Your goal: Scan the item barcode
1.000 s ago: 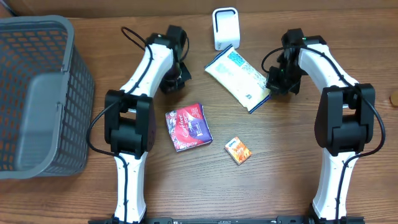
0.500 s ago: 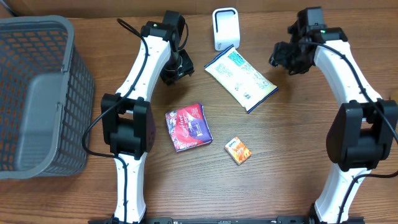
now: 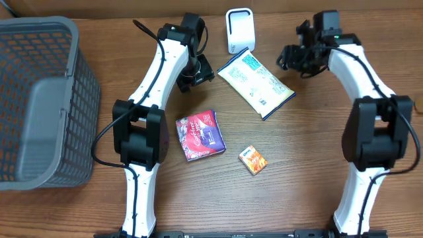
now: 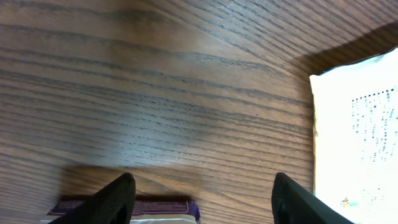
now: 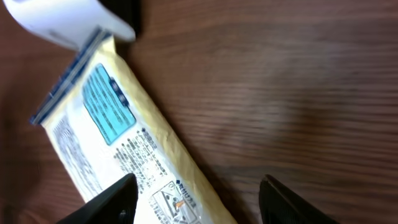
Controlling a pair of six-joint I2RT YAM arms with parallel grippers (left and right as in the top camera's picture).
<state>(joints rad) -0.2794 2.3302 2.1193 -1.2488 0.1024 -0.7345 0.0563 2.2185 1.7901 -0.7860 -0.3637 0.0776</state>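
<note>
The white scanner (image 3: 239,30) stands at the far edge of the bench (image 3: 304,192), and I describe every place from it. The yellow packet (image 3: 256,78), which I take to be the item of the task, lies flat directly in front of the scanner. One short end is at the scanner's foot and seems to touch it. Its long axis runs obliquely away from the scanner, towards the near side of the bench and towards the right arm. The left hand (image 3: 200,66) hangs in front of the scanner on its left, just beside the packet's long edge. In the left wrist view its fingers (image 4: 118,199) are spread, with bare wood and the end of the red and purple packet between them and the yellow packet's pale edge (image 4: 357,143) off to one side. The right hand (image 3: 294,58) hangs to the right of the scanner, near the other long edge. Its fingers (image 5: 115,199) are also spread and hold nothing, and the packet (image 5: 118,137) passes under one of them. So the packet lies between the two hands, and the right hand is closer. I cannot make out a barcode on the printed face, so the coming move probably depends on a grip across the short width. A red and purple packet (image 3: 199,135) and a small orange box (image 3: 252,159) lie further in front of the scanner, the box well apart from both hands.
</note>
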